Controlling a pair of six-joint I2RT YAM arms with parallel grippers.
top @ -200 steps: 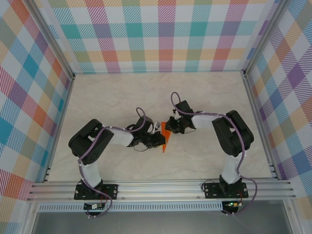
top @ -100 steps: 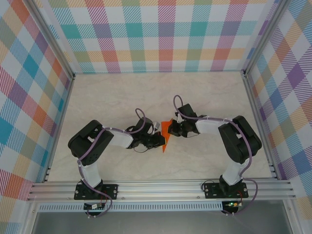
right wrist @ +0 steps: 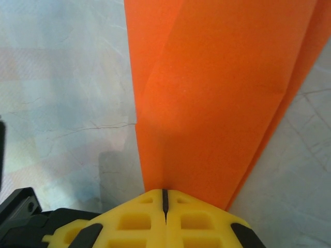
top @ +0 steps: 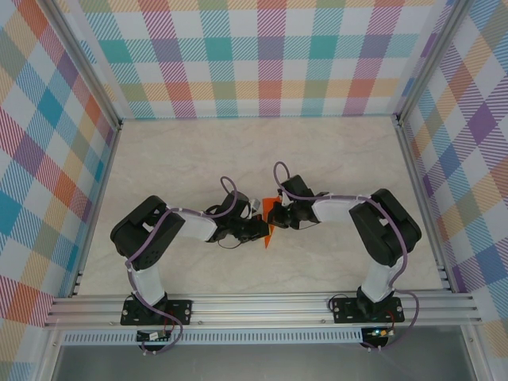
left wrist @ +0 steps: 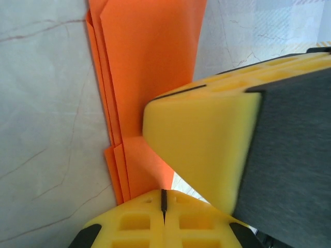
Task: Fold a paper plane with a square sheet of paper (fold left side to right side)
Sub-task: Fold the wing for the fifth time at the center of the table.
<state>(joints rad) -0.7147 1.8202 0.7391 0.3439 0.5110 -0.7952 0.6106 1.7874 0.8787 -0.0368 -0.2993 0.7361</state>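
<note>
— Pale marbled tabletop (top: 198, 159), checked walls (top: 270, 55) on three sides. So where is the sheet?

— Mid-table, between the two arms. The bright orange folded sheet of paper (left wrist: 150, 67) lies in several layers, with their edges stepped along one side (from overhead it reads as a narrow wedge pointing toward the arm bases).

— And the left gripper (left wrist: 164, 200)?

— Its yellow fingers are pressed fully together, with no gap at the seam. The tips sit at the end of the orange layers. I cannot tell whether they pinch the paper or only bear down on it.

— The right gripper (right wrist: 165, 199)?

— Closed just as tight. The orange runs straight under its tips, and the paper throws a shadow on the table beside it, but it only presses on the paper from above. In the left wrist view its yellow finger rests over the orange, just beside the left tips.

— So the two are close?

— Nearly touching, with the paper under both.
</note>
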